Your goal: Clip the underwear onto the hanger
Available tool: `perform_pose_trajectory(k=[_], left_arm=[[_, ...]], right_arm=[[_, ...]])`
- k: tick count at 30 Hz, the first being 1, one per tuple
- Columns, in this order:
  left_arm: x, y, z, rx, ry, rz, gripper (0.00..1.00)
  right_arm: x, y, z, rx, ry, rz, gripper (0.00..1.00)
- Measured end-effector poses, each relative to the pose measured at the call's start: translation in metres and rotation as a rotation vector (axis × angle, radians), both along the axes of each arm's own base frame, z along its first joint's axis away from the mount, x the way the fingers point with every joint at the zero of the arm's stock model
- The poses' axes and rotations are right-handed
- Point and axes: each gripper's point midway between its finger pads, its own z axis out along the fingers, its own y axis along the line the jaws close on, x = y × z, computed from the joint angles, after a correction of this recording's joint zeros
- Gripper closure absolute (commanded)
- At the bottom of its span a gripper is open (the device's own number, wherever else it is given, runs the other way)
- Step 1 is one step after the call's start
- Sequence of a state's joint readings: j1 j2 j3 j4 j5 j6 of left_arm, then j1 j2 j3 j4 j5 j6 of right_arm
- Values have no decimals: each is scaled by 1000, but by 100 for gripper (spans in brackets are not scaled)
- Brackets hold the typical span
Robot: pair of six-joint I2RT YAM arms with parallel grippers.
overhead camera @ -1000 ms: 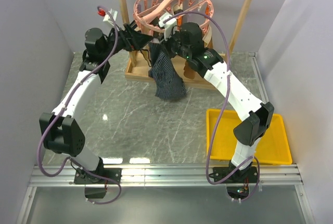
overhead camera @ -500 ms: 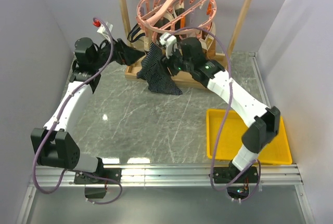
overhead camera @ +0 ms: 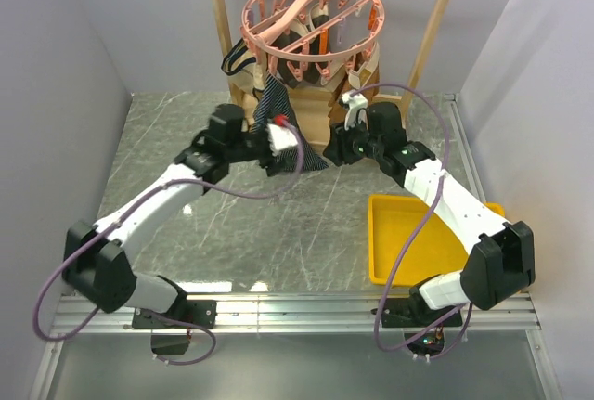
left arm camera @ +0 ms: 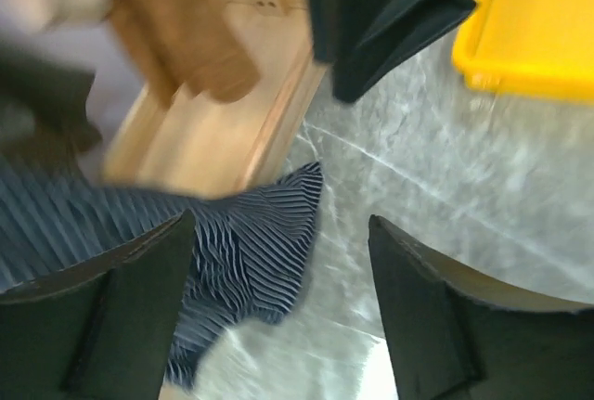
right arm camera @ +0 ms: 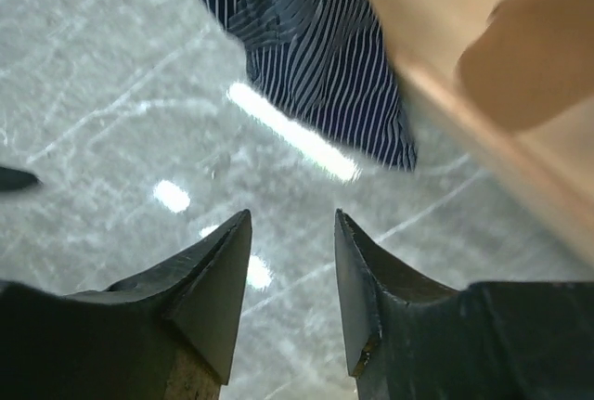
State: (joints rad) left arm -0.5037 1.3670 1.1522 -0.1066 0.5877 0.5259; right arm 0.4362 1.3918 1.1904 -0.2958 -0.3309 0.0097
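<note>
The underwear (overhead camera: 299, 145), navy with thin light stripes, hangs from the pegs at the front left of the pink round hanger (overhead camera: 311, 12). Its lower end hangs free in front of the wooden base and above the table. My left gripper (overhead camera: 290, 151) is open and empty, low by the cloth's lower edge. In the left wrist view (left arm camera: 280, 224) the underwear (left arm camera: 246, 251) lies between and left of the jaws. My right gripper (overhead camera: 336, 151) is open and empty just right of the cloth. In the right wrist view (right arm camera: 292, 216) the underwear (right arm camera: 316, 47) hangs ahead, apart from the fingertips.
The wooden rack frame (overhead camera: 219, 19) holds the hanger, and its base (left arm camera: 213, 131) stands behind the cloth. Tan and black garments hang on the hanger's far side. A yellow tray (overhead camera: 385, 233) sits at the right front, also in the left wrist view (left arm camera: 534, 38).
Both grippers have let go of the underwear and dropped away from the hanger toward the table. The cloth now hangs from the ring by itself.
</note>
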Motion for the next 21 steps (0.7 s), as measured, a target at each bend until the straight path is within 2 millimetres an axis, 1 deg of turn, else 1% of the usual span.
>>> perform_pose_trajectory(k=[1,2,4,7,10,13,14,16,18,20,21], left_arm=[[-1,-8,-4,37,-39,-26,16],[2,-18,-8,84,-90,-50,13],[15,-34,-16,163,-176,-73,11],[44,-55,-33,307,-283,-93,9],[77,-68,-54,447,-351,-91,8],[106,-74,-80,570,-379,-79,10],[115,-74,-92,620,-378,-80,12],[128,-71,-108,694,-382,-71,14],[142,-66,-124,771,-380,-57,17],[150,-62,-140,834,-361,-57,27],[151,-60,-145,855,-352,-60,35]], right_arm=[[-1,-2,-7,1,20,-7,52],[-3,-4,-12,7,41,-17,52],[-5,-6,-19,18,67,-31,52],[-5,-15,-22,37,84,-64,52],[-4,-27,-15,66,80,-104,52],[-2,-39,-8,93,75,-147,52],[-1,-44,-7,96,74,-161,52],[2,-55,-8,104,79,-198,52],[3,-62,-9,108,90,-221,52],[3,-62,-9,110,90,-224,52],[3,-65,-10,107,90,-231,52]])
